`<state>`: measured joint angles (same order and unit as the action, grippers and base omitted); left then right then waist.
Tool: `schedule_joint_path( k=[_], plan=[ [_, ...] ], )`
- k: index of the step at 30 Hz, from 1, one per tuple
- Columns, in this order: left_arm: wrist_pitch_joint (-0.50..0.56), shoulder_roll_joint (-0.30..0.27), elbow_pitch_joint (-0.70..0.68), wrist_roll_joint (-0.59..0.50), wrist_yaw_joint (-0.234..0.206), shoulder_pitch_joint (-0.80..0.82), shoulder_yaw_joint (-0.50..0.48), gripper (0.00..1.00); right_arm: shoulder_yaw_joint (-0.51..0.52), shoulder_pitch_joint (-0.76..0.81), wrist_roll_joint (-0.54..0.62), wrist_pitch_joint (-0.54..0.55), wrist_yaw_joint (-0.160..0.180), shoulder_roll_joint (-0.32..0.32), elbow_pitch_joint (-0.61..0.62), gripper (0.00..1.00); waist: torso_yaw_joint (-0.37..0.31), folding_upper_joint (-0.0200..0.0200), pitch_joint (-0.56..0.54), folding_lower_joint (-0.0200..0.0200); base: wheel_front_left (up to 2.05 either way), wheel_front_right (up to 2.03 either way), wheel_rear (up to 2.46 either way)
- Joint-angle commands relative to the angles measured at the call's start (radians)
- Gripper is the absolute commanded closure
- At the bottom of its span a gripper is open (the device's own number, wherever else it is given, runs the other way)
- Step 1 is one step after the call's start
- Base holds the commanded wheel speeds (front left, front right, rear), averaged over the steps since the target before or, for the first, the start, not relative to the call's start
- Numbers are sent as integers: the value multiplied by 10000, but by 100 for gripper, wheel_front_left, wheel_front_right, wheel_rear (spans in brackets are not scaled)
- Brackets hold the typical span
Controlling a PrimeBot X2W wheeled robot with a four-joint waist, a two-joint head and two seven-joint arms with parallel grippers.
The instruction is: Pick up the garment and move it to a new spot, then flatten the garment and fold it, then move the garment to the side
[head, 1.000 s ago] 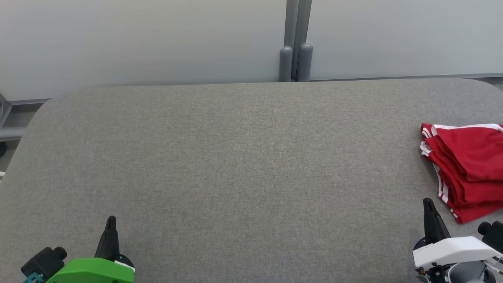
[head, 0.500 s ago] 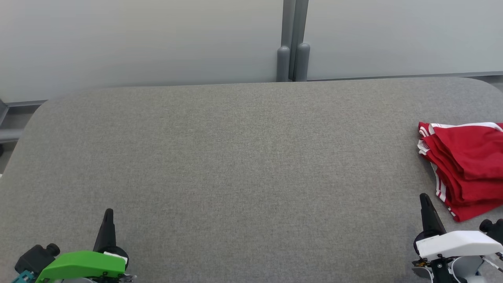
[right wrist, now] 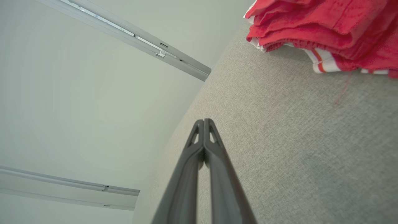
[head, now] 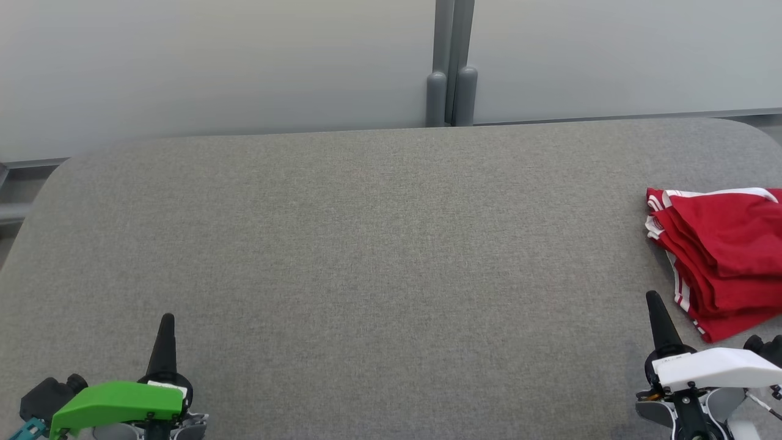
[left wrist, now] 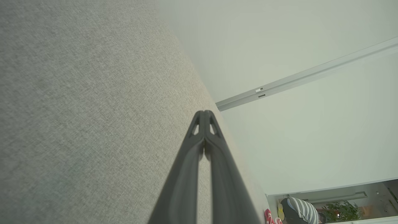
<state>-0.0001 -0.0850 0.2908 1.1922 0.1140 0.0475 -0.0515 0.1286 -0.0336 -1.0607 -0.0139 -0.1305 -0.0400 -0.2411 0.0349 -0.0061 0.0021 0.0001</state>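
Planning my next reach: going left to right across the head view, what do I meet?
left gripper, jaws closed → twin grey posts → red garment

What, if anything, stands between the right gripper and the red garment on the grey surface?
Nothing visible does. The right gripper, shut and empty, points up beside the folded red garment without touching it. Just a strip of bare grey surface lies between them.

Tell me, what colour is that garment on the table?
The garment is red with white stripes, clearest in the right wrist view.
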Motion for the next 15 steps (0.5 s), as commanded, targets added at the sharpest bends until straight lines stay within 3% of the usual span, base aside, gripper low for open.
schedule_joint_path(
  k=[1, 15],
  plan=[
    [68, -13, -139, 257, 49, 246, -77, 100, -14, -233, -325, 75, -6, -68, 45, 100, -8, 33, 1, 0, 0, 0, 0],
    [425, 102, -204, 1416, 89, 403, -289, 100, -79, -437, -1855, 409, -6, -88, -13, 100, -92, 40, 3, 0, 0, 0, 0]
  ],
)
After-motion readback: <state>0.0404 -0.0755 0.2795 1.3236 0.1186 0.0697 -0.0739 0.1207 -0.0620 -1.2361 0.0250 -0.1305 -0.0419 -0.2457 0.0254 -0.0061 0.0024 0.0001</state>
